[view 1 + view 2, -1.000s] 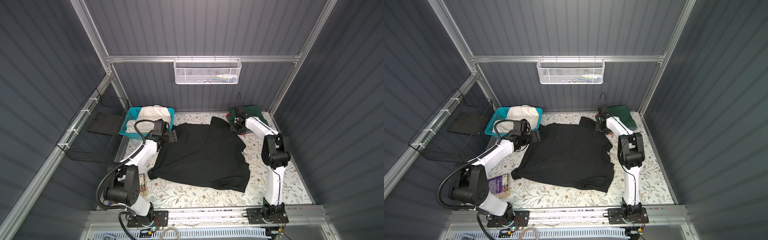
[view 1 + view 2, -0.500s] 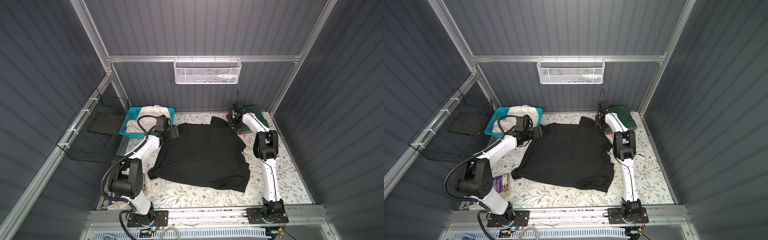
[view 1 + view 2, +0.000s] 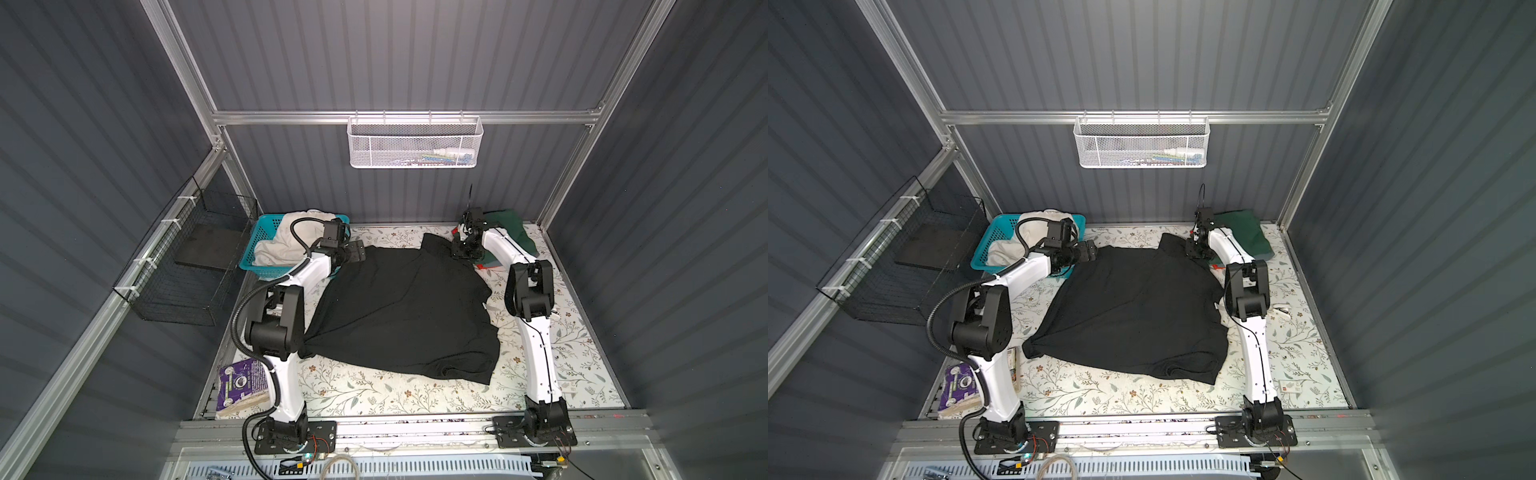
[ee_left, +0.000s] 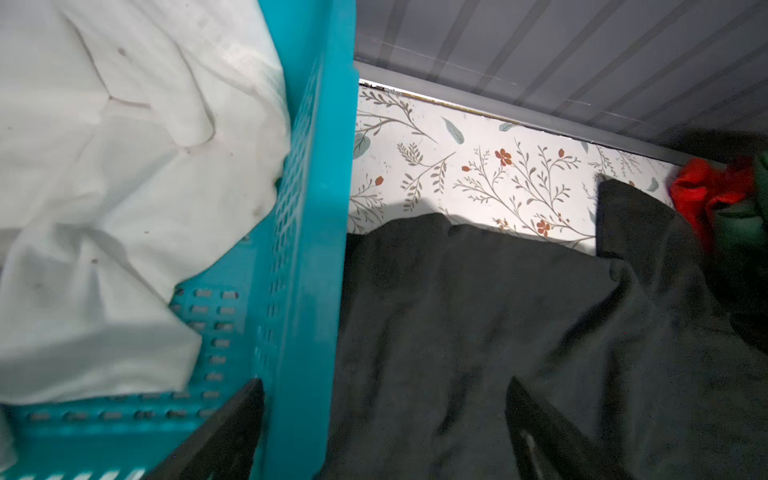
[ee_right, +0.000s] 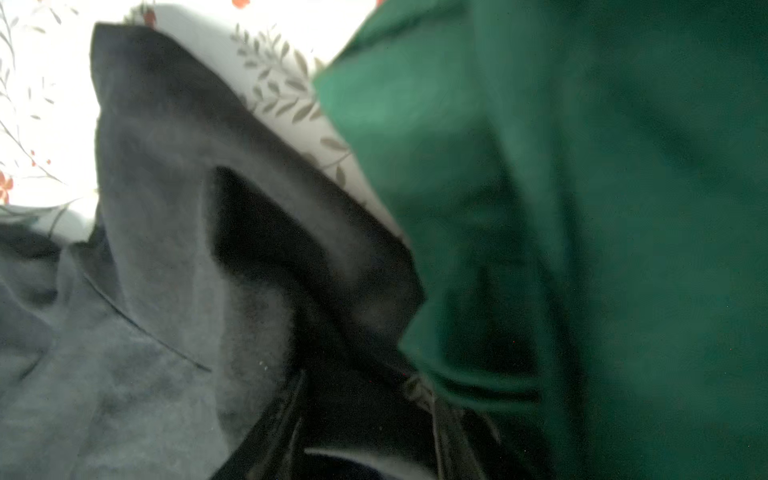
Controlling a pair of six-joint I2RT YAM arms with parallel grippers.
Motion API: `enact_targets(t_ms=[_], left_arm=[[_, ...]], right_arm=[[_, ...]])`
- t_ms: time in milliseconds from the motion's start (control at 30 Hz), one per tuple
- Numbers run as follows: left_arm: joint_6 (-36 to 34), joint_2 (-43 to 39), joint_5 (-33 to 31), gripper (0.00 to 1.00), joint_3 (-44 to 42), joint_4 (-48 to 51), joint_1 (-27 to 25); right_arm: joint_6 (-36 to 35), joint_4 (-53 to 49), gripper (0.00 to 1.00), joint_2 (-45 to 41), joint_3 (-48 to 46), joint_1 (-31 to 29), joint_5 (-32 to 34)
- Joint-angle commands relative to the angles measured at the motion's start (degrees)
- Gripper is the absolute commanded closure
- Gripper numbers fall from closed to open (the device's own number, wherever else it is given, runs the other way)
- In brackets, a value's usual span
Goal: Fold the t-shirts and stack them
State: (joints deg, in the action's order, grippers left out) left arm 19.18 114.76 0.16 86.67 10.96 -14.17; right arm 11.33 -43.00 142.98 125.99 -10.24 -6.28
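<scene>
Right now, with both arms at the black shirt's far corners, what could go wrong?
The open left gripper has one finger beside the turquoise basket, so closing could catch the basket wall instead of the black shirt. The right gripper sits where that shirt's corner meets the dark green shirt; it might pinch both.

Top views overlook all; wrist views closely share black t-shirt [image 4: 457, 332].

Left arm [image 3: 309, 270] and right arm [image 3: 500, 248] reach far forward; left gripper [image 3: 356, 252] jaws wide apart, right gripper [image 3: 464, 248] jaws unclear.
</scene>
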Motion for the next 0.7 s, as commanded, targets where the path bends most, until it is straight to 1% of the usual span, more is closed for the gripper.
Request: enact_targets(t_ms=[0, 167, 300, 367, 433, 467, 533, 633, 667], left_arm=[[-2.7, 4.1, -0.7, 0.09, 4.6, 1.9, -0.2], [-2.6, 9.2, -2.3, 0.09, 9.9, 4.2, -0.2], [-2.1, 9.6, -2.2, 0.09, 10.5, 4.2, -0.2], [-2.0, 9.0, -2.2, 0.09, 9.7, 3.5, -0.3], [-2.2, 8.5, -1.9, 0.10, 9.4, 3.4, -0.3], [-2.2, 8.3, -1.7, 0.10, 9.2, 3.4, -0.3], [-2.2, 7.6, -1.2, 0.10, 8.6, 3.2, -0.3], [-1.9, 6.9, -0.7, 0.10, 7.3, 2.6, -0.3], [-1.8, 6.8, -0.6, 0.10, 7.0, 2.6, -0.3]], right_arm=[[-0.1, -1.1, 0.48, 0.2, 1.8, -0.5, -1.1], [0.2, -1.2, 0.48, 1.3, 2.1, -0.7, -1.9], [-0.5, -2.0, 0.56, 1.9, 2.6, -0.7, -0.8], [-0.9, -1.9, 0.63, 2.0, 2.6, -0.7, -0.1], [-1.2, -1.9, 0.68, 2.1, 2.4, -0.7, -0.6], [-1.1, -1.9, 0.72, 2.0, 2.4, -0.7, -0.6], [-1.2, -1.7, 0.85, 1.8, 2.1, -0.7, -0.5], [-1.2, -1.6, 1.00, 1.1, 1.5, -0.7, 0.3], [-1.2, -1.3, 1.00, 0.7, 1.3, -0.7, 0.3]])
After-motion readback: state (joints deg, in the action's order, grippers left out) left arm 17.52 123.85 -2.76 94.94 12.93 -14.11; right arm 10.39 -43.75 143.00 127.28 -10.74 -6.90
